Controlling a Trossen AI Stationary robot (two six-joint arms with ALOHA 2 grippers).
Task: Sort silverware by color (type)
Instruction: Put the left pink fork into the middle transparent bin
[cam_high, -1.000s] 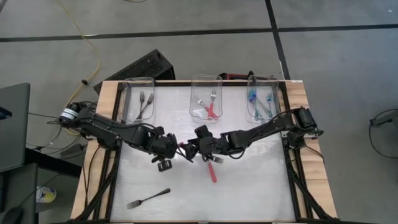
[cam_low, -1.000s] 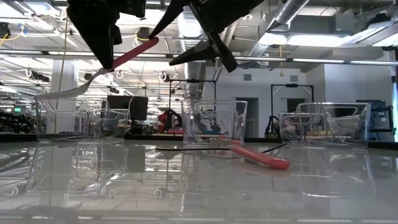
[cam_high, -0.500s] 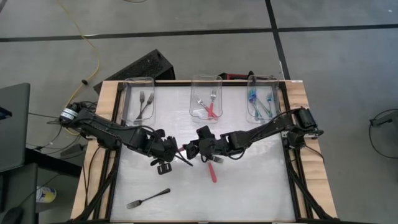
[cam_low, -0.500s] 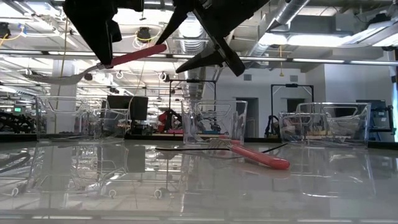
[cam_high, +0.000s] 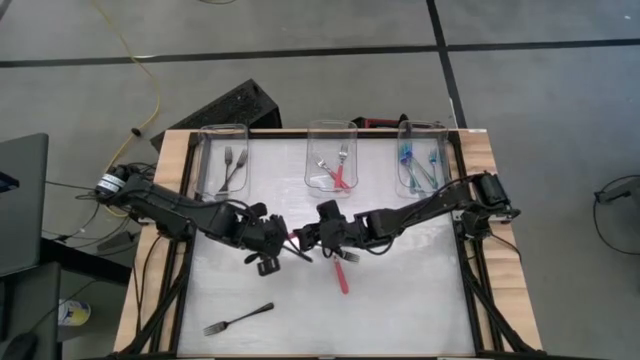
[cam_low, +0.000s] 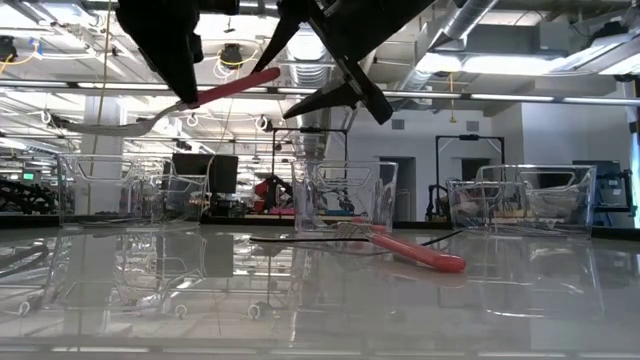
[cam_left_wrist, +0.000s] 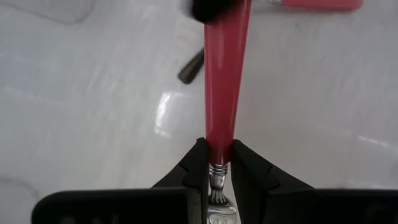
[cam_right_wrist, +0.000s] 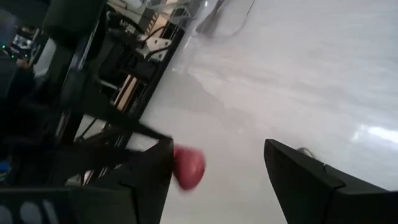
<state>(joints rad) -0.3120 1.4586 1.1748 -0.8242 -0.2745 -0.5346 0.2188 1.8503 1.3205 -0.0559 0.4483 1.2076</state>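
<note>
Held fork (cam_left_wrist: 221, 99): red handle, metal neck and tines, raised above the worktop (cam_high: 400, 310) near frame centre in the high view.
Left pincer (cam_left_wrist: 216, 169): clamped on the handle's lower end beside the metal collar.
Right pincer (cam_right_wrist: 214, 168): fingers apart, straddling the handle's rounded tip.
Second red fork (cam_high: 342, 272): flat on the worktop, just below the right pincer.
Grey forks (cam_high: 238, 319): all metal, one lower left, one across the second red fork.

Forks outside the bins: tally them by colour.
Red forks: 2 (held fork in the left gripper, loose fork on the table)
Grey forks: 2
Teal: 0
Total: 4
</note>
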